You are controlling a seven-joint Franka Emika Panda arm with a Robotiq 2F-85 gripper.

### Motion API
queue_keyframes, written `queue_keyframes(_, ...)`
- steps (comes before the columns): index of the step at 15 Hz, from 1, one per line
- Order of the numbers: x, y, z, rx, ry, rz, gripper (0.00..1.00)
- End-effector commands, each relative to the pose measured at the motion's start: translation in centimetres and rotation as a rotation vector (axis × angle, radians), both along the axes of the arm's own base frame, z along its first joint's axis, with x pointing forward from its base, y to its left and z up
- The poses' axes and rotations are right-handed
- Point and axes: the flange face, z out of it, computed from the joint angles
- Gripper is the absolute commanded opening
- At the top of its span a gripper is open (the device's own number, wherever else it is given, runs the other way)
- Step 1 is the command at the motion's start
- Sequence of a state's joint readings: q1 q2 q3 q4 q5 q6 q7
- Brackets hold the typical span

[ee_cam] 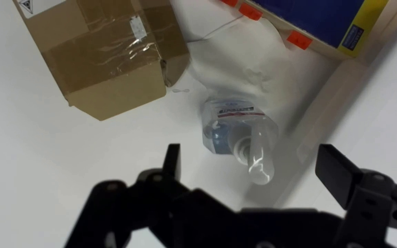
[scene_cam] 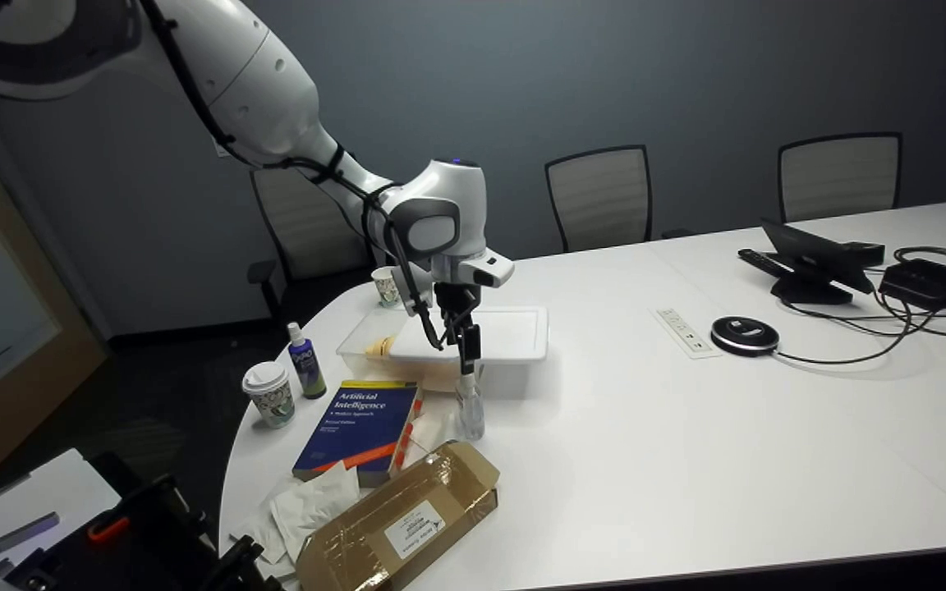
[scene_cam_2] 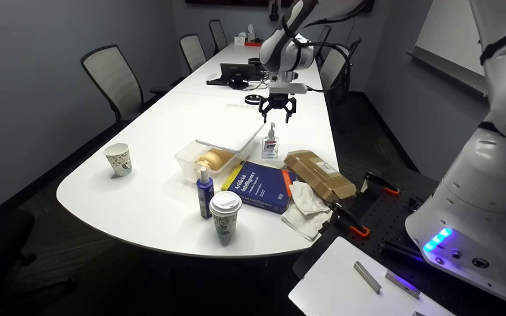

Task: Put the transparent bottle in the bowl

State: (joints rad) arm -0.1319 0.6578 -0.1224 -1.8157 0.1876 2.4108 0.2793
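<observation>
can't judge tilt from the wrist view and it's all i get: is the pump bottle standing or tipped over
Observer: Standing. In both exterior views the pump bottle is upright on the table.
Operator: ok, i only catch part of the blue book, is there anything on its side away from the bottle that i might knock
Observer: Yes, in both exterior views a white-lidded paper cup stands across the book from the pump bottle.
</observation>
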Motion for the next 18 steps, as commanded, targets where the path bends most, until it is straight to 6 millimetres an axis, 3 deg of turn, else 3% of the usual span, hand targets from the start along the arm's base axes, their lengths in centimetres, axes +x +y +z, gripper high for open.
queue_keyframes(1,1.1,0.2,-1.0,0.018,-0.008,-0.022,1.00)
queue_keyframes(6,2.0,0.1,-1.8,0.014,-0.007,-0.021,1.00)
queue_keyframes(7,2.2,0.0,-1.9,0.012,-0.004,-0.020,0.75)
queue_keyframes(8,2.3,0.0,-2.0,0.012,-0.004,-0.019,0.74)
queue_keyframes(16,2.7,-0.9,-1.6,0.009,0.003,-0.021,0.12)
queue_keyframes(18,2.6,-0.9,-1.5,0.013,0.019,-0.020,0.00)
